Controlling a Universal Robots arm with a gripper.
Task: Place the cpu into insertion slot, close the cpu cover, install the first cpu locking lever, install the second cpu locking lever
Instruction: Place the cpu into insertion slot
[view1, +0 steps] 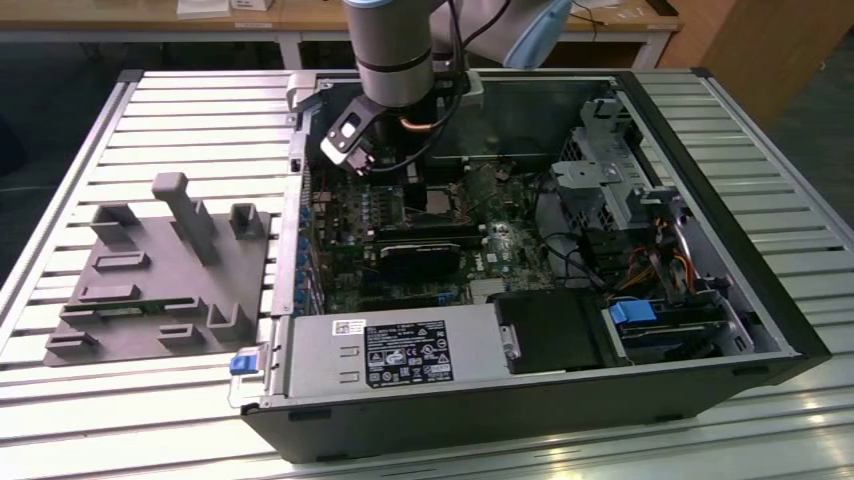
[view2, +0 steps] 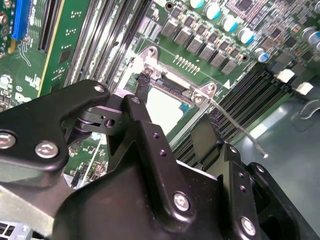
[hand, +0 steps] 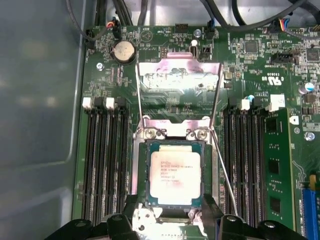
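The cpu (hand: 176, 176) lies flat in the insertion slot (hand: 141, 176), its pale metal top facing up; it also shows as a pale patch (view2: 162, 107) between my fingers. The cpu cover (hand: 179, 80) stands swung open beyond the slot. One thin wire locking lever (hand: 225, 172) juts out loose beside the slot, seen too in the second wrist view (view2: 239, 127). My gripper (view2: 175, 112) hovers just over the slot, open, with one black finger (view2: 144, 92) at one side of the chip and the other on the opposite side. In the exterior view the gripper (view1: 411, 175) reaches down into the computer case.
Memory slots (hand: 102, 165) flank the socket on both sides, and a row of capacitors (view2: 220, 17) runs past it. The case walls (view1: 747, 230), a drive cage (view1: 614, 170) and the grey power-supply box (view1: 387, 355) hem in the board. A grey fixture plate (view1: 160, 275) lies outside the case.
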